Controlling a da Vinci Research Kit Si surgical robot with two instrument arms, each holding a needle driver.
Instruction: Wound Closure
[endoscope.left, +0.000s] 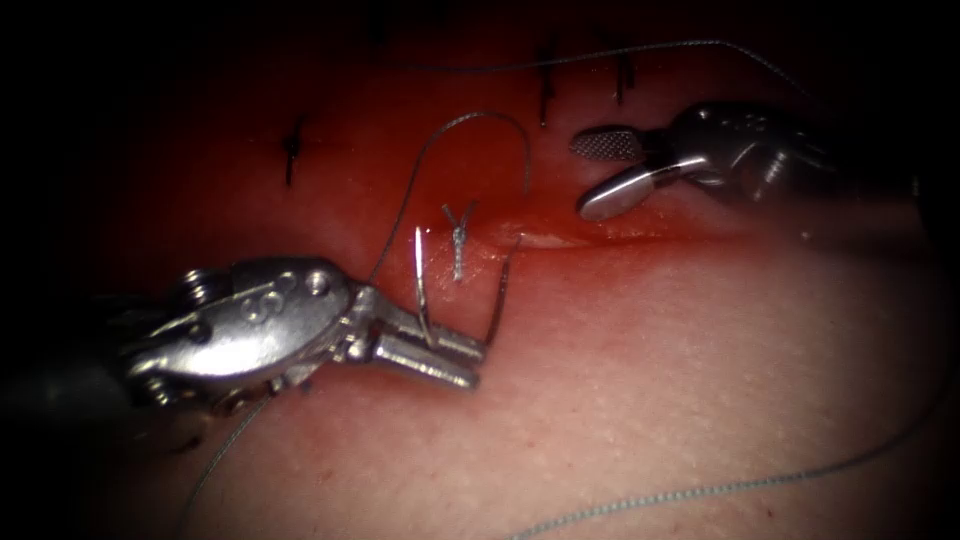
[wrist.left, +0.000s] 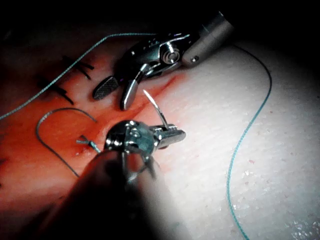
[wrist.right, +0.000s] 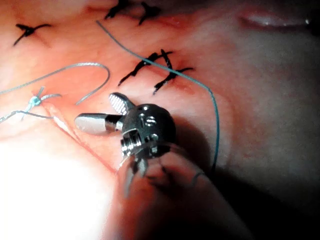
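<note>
I have the left tool (endoscope.left: 440, 355) clamped on the needle (endoscope.left: 421, 285) near mid-curve, tip up and clear of the tissue (endoscope.left: 700, 380), I judge to keep it ready. It sits just below the knot (endoscope.left: 458, 240) on the cut. My right tool (endoscope.left: 610, 172) gapes empty, apart over the cut's right part

We find no text, label, brand, number or sign that we can read in any of the views. The metal body of the left end effector (endoscope.left: 432, 345) carries some faint raised marks in the endoscope view, but we cannot make them out as letters or digits.
</note>
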